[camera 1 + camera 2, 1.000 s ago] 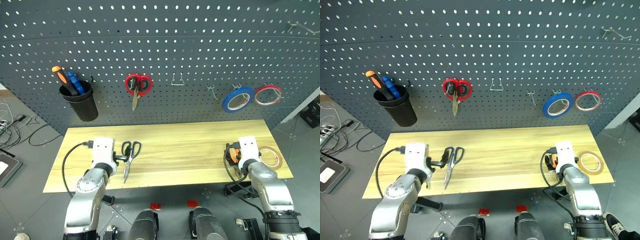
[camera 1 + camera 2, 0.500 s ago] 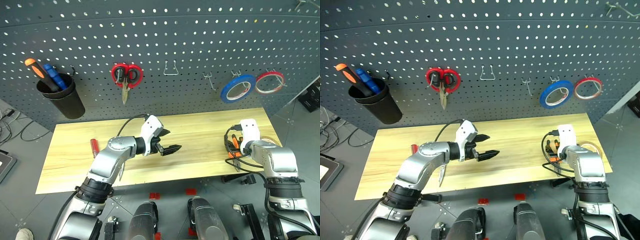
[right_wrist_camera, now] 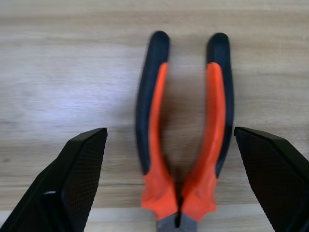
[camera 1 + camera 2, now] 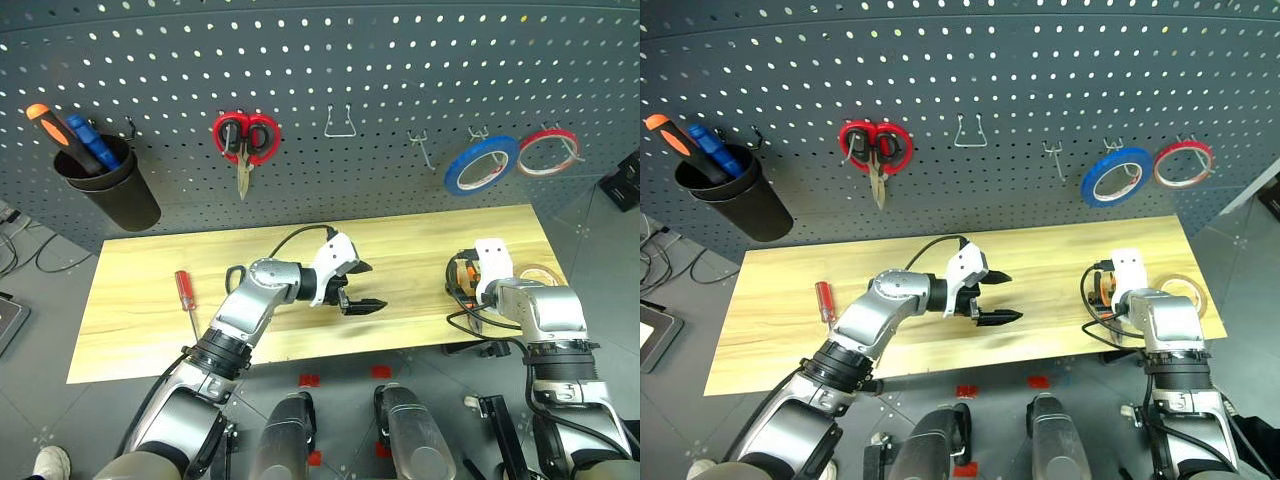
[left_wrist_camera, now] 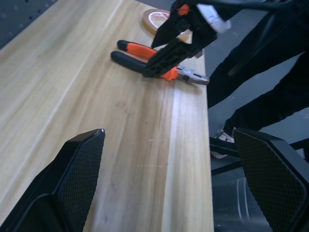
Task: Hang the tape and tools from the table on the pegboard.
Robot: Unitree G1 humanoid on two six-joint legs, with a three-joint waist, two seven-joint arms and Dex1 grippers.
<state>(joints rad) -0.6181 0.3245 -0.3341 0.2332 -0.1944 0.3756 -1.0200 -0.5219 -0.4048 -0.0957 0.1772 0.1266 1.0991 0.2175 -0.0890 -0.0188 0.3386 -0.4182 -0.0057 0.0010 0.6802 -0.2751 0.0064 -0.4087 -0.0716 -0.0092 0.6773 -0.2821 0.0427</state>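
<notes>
The orange-and-black pliers (image 3: 186, 125) lie flat near the table's right end. My right gripper (image 4: 466, 300) hovers open just over them, one finger on each side. The tan tape (image 4: 548, 272) lies right of that wrist, partly hidden. My left gripper (image 4: 372, 290) is open and empty over the middle of the table (image 4: 420, 240), pointing right toward the pliers (image 5: 159, 60). The red-handled screwdriver (image 4: 185, 298) lies at the left. A dark scissor loop (image 4: 232, 277) peeks out beside my left forearm; the rest of the scissors is hidden. The pegboard (image 4: 400, 60) rises behind the table.
On the pegboard hang red-looped scissors (image 4: 245, 140), a blue tape ring (image 4: 480, 165), a red-edged ring (image 4: 548, 152) and a black cup (image 4: 105, 185) holding thick screwdrivers. Bare hooks (image 4: 340, 122) stand between them. A person's dark-clothed legs (image 5: 260, 72) stand past the table's right end.
The head camera has tilted and shifted. My left arm has swung right from the scissors to the table's middle and turned to point right. The right gripper stayed about where it was, over the pliers.
</notes>
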